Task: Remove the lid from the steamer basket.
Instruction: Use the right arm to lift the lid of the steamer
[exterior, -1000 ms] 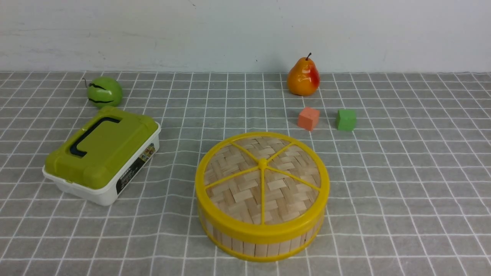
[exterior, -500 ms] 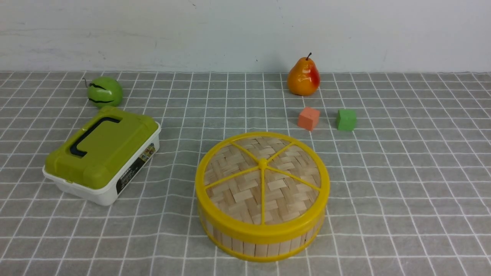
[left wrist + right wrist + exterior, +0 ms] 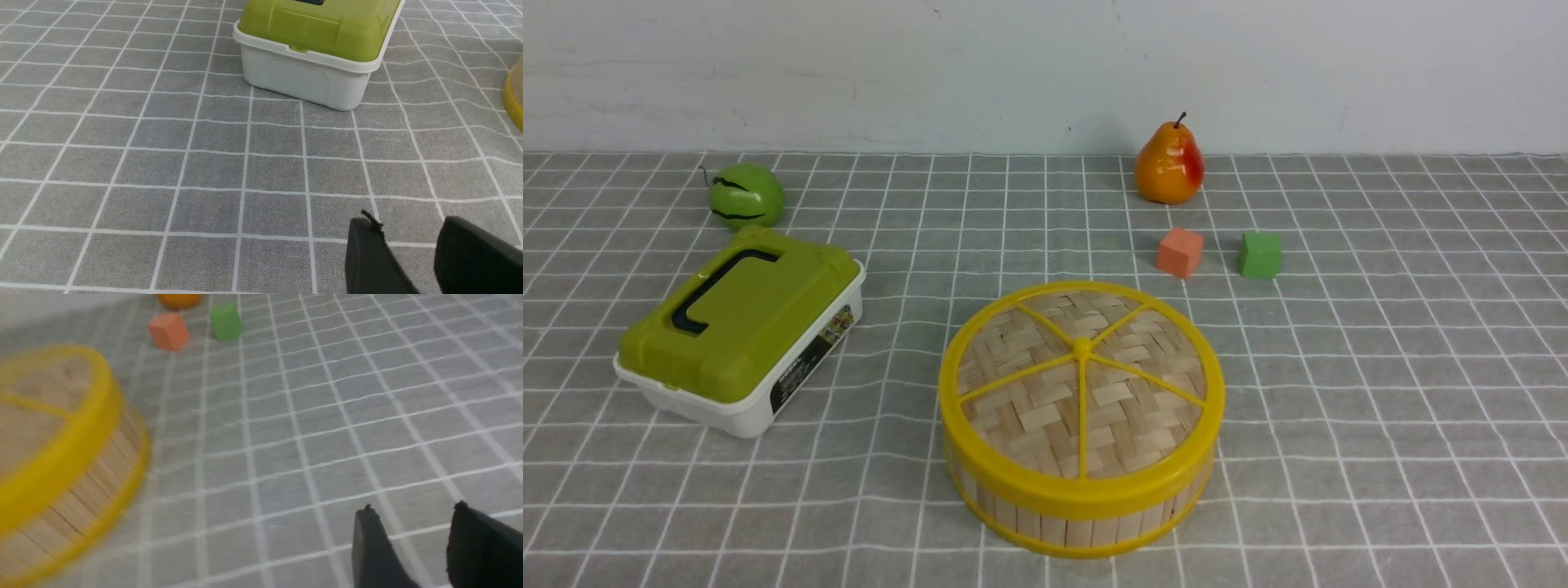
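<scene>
The lid (image 3: pixel 1081 384) sits flush on the steamer basket (image 3: pixel 1086 523), centre-front on the bench (image 3: pixel 1380 392), with bare cloth all round its rim. Left claw (image 3: pixel 408 223) and right claw (image 3: pixel 414 509) hang low, jaws parted, holding nothing. The green-topped box (image 3: pixel 739 327) lies off to the left, its side label too small to read.

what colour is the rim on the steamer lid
Bright yellow, matching the spokes, around the pale woven bamboo of the lid. It shows best in the front view.
</scene>
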`<act>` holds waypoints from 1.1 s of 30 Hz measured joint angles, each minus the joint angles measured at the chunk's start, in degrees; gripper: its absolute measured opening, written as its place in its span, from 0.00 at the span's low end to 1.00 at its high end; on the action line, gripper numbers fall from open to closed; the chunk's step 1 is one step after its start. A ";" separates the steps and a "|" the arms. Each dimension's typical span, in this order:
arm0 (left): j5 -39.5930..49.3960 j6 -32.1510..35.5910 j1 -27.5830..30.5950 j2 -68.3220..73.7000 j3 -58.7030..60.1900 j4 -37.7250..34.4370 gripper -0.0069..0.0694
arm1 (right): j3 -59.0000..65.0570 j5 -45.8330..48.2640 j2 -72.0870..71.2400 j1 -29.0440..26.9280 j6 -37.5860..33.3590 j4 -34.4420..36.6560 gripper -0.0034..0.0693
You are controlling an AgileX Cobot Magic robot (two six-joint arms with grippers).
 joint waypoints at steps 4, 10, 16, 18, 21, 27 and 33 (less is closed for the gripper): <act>0.00 0.00 0.00 0.00 0.00 0.00 0.40 | 0.14 -4.02 0.00 0.00 14.85 20.78 0.38; 0.00 0.00 0.00 0.00 0.00 0.00 0.40 | 0.14 -6.73 0.00 0.00 17.66 28.00 0.38; 0.00 0.00 0.00 0.00 0.00 0.00 0.40 | 0.14 -8.16 0.00 0.00 8.85 22.61 0.38; 0.00 0.00 0.00 0.00 0.00 0.00 0.40 | -0.05 -8.00 0.00 0.00 4.37 20.52 0.38; 0.00 0.00 0.00 0.00 0.00 0.00 0.40 | -2.52 -4.95 0.06 0.00 -0.83 18.20 0.36; 0.00 0.00 0.00 0.00 0.00 0.00 0.40 | -24.98 16.22 13.92 0.00 -21.33 6.75 0.10; 0.00 0.00 0.00 0.00 0.00 0.00 0.40 | -44.41 31.78 34.75 1.83 -29.65 1.57 0.02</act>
